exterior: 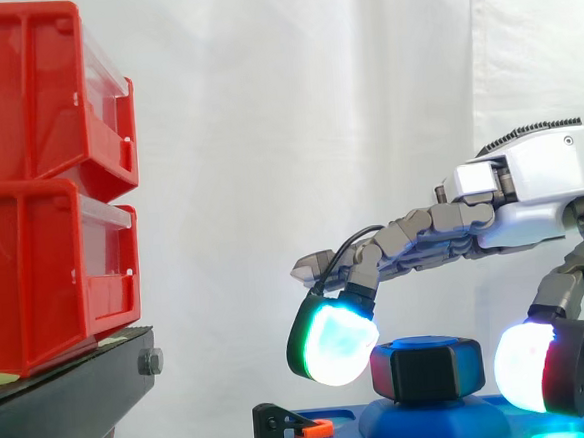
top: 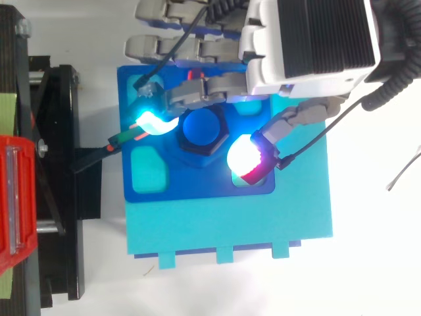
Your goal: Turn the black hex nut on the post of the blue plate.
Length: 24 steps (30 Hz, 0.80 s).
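The black hex nut (exterior: 428, 370) (top: 197, 157) sits on the blue post (top: 204, 128) in the middle of the blue plate (top: 197, 184) (exterior: 437, 424). My hand (exterior: 540, 187) (top: 316, 39) reaches in from the right above the plate, its fingers curled down round the nut. One glowing cyan-green fingertip (exterior: 333, 341) (top: 152, 122) rests against the nut's left side. The thumb's white and red pad (exterior: 528, 368) (top: 248, 157) stands close at the nut's right side, with a thin gap in the side view.
Two stacked red bins (exterior: 38, 177) stand on a black stand (exterior: 64, 395) to the left. The blue plate lies on a larger cyan base (top: 230, 224). A small black bracket with an orange clip (exterior: 315, 430) juts out at the plate's left edge.
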Tool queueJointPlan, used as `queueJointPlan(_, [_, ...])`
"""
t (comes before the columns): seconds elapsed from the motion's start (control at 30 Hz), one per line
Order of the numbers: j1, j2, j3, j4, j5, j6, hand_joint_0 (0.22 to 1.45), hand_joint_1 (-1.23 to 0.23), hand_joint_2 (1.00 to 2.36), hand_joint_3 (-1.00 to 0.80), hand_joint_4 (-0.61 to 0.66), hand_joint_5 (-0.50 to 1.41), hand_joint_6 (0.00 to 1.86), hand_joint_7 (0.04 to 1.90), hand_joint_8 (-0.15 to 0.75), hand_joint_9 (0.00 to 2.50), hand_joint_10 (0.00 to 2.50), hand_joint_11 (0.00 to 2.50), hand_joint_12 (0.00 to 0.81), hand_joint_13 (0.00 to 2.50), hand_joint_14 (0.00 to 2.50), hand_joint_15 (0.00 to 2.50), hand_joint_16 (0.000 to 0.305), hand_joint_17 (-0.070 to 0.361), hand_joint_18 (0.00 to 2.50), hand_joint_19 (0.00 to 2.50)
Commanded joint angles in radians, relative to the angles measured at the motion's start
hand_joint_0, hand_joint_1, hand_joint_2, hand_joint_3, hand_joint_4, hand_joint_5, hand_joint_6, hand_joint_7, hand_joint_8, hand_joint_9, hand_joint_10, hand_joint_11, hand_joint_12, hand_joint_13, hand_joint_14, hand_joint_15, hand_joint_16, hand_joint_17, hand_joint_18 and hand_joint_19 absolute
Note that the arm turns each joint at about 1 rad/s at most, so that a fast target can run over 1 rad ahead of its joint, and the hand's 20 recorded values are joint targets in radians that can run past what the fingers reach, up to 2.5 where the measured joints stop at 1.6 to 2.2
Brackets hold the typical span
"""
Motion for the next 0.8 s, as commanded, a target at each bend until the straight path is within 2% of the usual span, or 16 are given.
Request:
queueJointPlan(0.0, [-0.005,0.001,0.002,-0.001,-0.012,-0.002,0.34,-0.69,1.00,-0.50,0.05,-0.30,0.50,0.67,0.174,0.00,0.00,0.00,0.378,0.00,0.00,0.00,0.060,0.136,0.00,0.02])
queueJointPlan(0.3, [-0.011,0.001,0.012,-0.016,-0.023,-0.012,0.34,-0.67,1.00,-0.50,0.05,-0.30,0.50,0.67,0.175,0.00,0.00,0.00,0.378,0.00,0.00,0.00,0.061,0.136,0.00,0.02])
queueJointPlan(0.43, [-0.013,0.002,0.023,-0.041,-0.029,-0.025,0.34,-0.66,1.00,-0.50,0.05,-0.30,0.50,0.67,0.175,0.00,0.00,0.00,0.377,0.00,0.00,0.00,0.060,0.136,0.00,0.02])
queueJointPlan(0.57, [-0.016,0.002,0.035,-0.095,-0.031,-0.057,0.34,-0.66,1.00,-0.50,0.06,-0.30,0.50,0.67,0.175,0.00,0.00,0.00,0.378,0.00,0.00,0.00,0.060,0.136,0.00,0.02])
queueJointPlan(0.77, [-0.020,0.004,0.054,-0.130,-0.034,-0.078,0.34,-0.66,1.00,-0.50,0.06,-0.30,0.50,0.67,0.175,0.00,0.00,0.00,0.377,0.00,0.00,0.00,0.060,0.135,0.00,0.02])
